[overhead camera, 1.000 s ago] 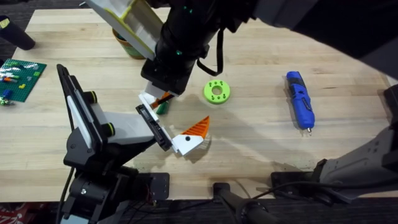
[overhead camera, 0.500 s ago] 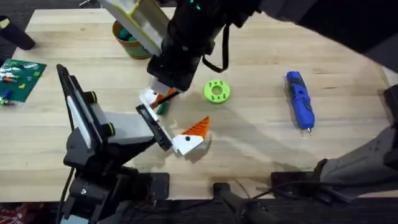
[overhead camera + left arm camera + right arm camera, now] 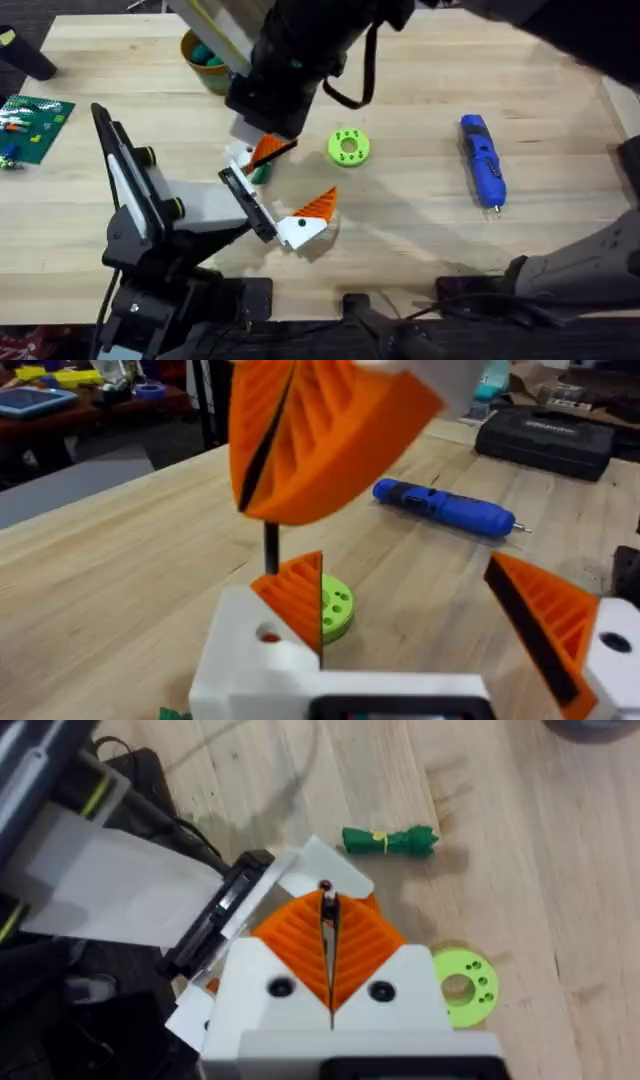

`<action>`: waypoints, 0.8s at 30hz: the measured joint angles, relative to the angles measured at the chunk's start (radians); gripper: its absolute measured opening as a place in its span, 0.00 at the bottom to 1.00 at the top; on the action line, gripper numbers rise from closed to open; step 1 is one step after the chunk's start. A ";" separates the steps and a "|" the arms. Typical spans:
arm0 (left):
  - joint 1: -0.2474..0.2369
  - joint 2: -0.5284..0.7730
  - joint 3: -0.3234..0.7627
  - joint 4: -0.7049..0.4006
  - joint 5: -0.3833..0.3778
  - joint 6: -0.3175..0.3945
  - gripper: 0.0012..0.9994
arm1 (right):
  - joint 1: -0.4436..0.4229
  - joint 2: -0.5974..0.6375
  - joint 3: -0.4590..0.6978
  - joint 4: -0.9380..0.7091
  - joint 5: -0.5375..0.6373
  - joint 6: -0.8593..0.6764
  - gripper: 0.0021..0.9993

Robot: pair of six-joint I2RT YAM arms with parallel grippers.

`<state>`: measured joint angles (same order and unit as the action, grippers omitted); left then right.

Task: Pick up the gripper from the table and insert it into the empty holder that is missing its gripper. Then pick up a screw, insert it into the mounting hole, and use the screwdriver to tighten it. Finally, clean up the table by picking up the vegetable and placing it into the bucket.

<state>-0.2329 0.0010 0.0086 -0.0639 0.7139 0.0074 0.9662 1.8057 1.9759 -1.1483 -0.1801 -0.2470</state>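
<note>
The dark right arm has swung slightly toward the upper left since half a second ago, baring more of its orange pads. The right gripper [image 3: 268,150] has its fingers clamped on a screw [image 3: 325,892], just above the upper white wedge [image 3: 322,868] on the holder [image 3: 238,195]. The left gripper [image 3: 400,575] holds nothing, its fingers wide apart. The vegetable [image 3: 258,173] lies close beside the holder. The screwdriver [image 3: 482,160] lies right of centre, with bare worktop [image 3: 400,220] around it. The bucket [image 3: 190,55] stands at the upper left edge.
</note>
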 joint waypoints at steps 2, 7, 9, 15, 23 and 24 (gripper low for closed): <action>0.000 0.000 0.000 0.000 0.000 0.000 0.99 | 0.009 0.000 0.000 0.014 0.000 -0.002 0.01; 0.000 0.000 0.000 0.000 0.000 0.000 0.99 | 0.026 0.000 0.000 0.051 0.000 -0.009 0.01; 0.000 0.000 0.000 0.000 0.000 0.000 0.99 | 0.029 0.000 0.000 0.057 0.000 -0.011 0.00; 0.000 0.000 0.000 0.000 0.000 0.000 0.99 | 0.030 0.000 0.000 0.056 0.000 -0.012 0.00; 0.000 0.000 0.000 0.000 0.000 0.000 0.99 | 0.030 0.000 0.000 0.023 0.002 -0.019 0.00; 0.000 0.000 0.000 0.000 0.000 0.000 0.99 | 0.030 0.000 0.000 0.018 0.004 -0.023 0.00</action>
<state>-0.2329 0.0007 0.0086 -0.0639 0.7139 0.0074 0.9966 1.8057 1.9759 -1.1299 -0.1757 -0.2697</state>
